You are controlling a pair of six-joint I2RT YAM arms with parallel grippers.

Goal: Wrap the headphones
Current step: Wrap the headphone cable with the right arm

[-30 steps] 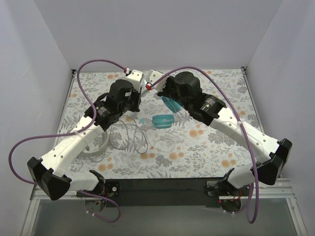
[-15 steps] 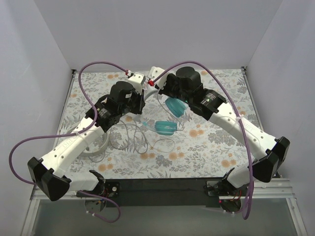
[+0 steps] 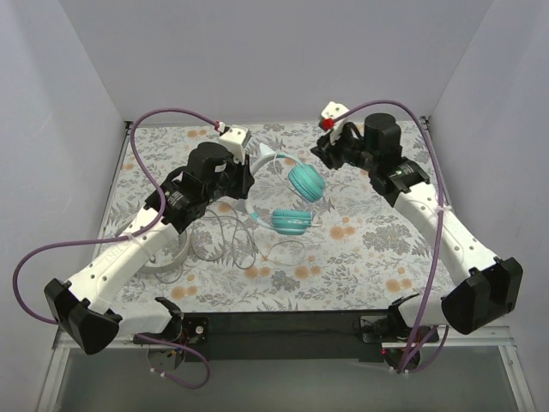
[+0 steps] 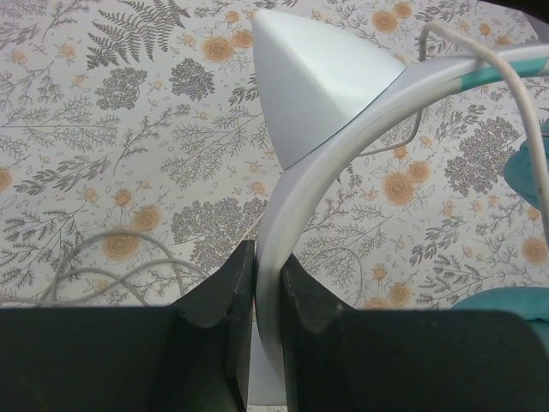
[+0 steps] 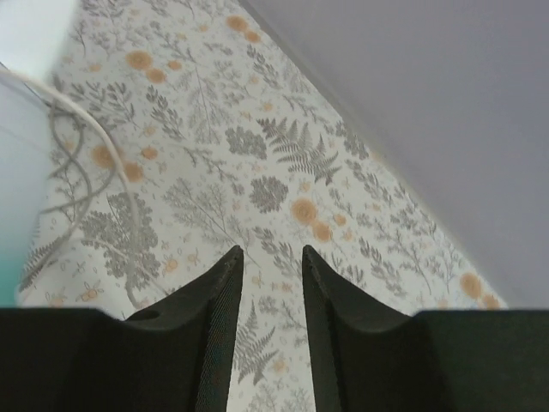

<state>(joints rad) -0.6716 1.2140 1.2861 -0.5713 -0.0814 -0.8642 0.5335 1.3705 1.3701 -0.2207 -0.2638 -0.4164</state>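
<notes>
Right gripper (image 5: 268, 257), just opened partway and empty, has backed away to the right. My left gripper (image 4: 268, 257) alone clamps the headphones' (image 3: 306, 181) headband (image 4: 296, 184); wrapping needs a regrasp.

Floral table (image 3: 377, 249): teal headphones (image 3: 292, 222) centre, white-grey headphones (image 3: 180, 247) left (thin cable (image 3: 236, 245) looped between).

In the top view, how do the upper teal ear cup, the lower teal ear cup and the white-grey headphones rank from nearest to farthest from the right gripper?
Measured from the right gripper:
1. Upper teal ear cup, close by on its left.
2. Lower teal ear cup, lower in the view, near the centre.
3. White-grey headphones, far left, partly under the left arm.
</notes>
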